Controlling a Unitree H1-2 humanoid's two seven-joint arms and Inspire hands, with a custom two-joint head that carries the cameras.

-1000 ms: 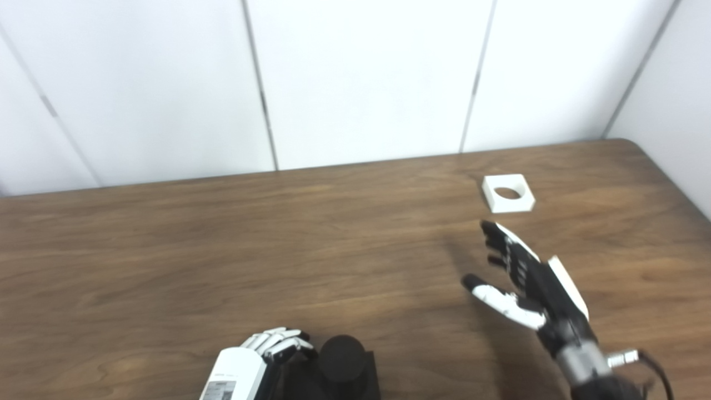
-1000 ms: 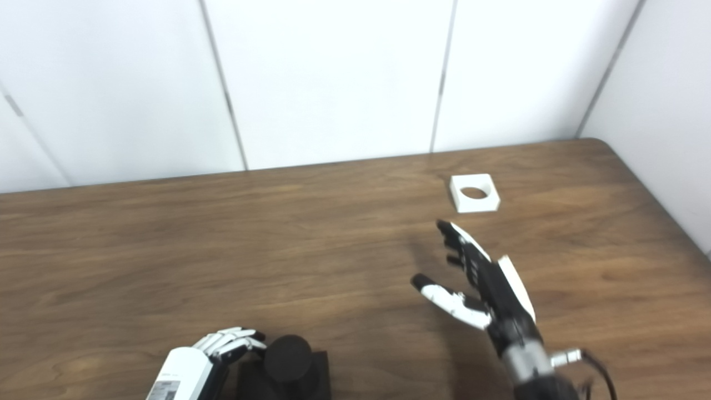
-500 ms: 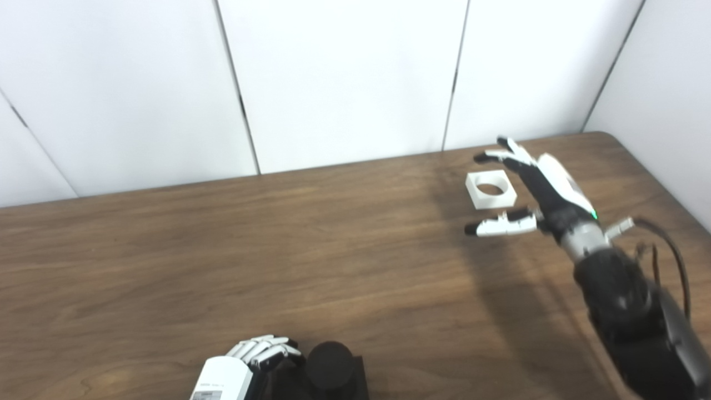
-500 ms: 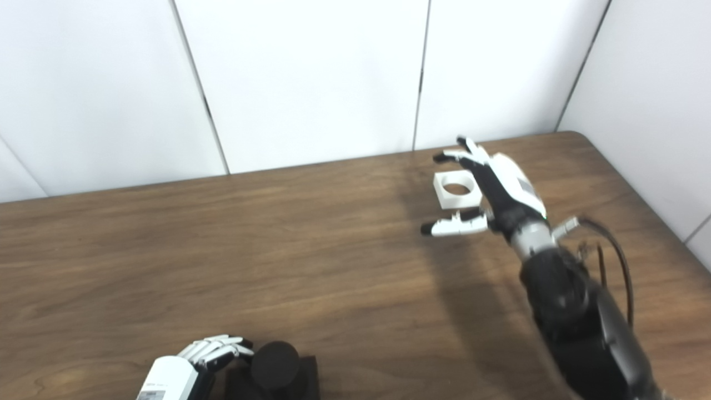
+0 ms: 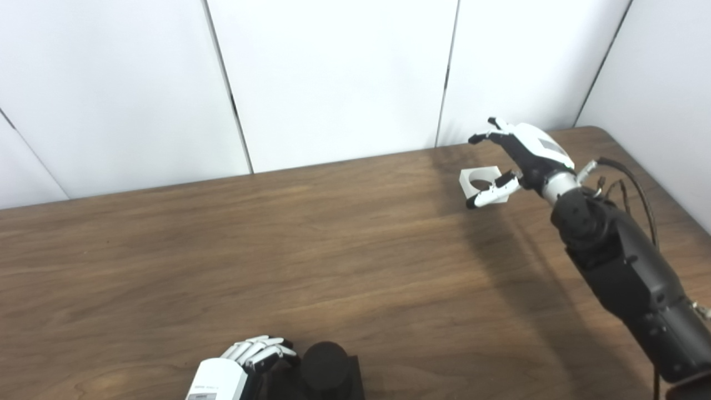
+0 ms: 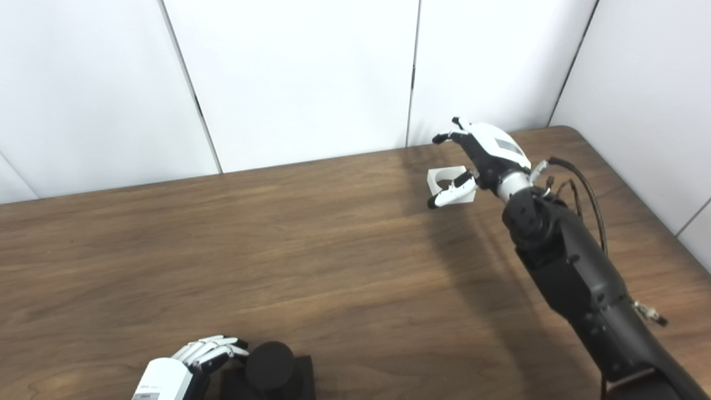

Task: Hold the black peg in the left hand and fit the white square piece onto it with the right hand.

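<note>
At bottom left of the frame, the left hand (image 5: 233,369) rests against the black peg (image 5: 324,366), fingers curled at its base; whether it truly grips cannot be told. Upper right, the white square piece (image 5: 479,179) lies flat on the table (image 5: 278,250). Directly over it, the right hand (image 5: 519,158) is open in a pinch shape, holding nothing. Judged light, rigid and smooth: pinch opposite outer walls, clear of the hole

Right robot hand (image 5: 519,158) reached white square piece (image 5: 479,180).
</note>
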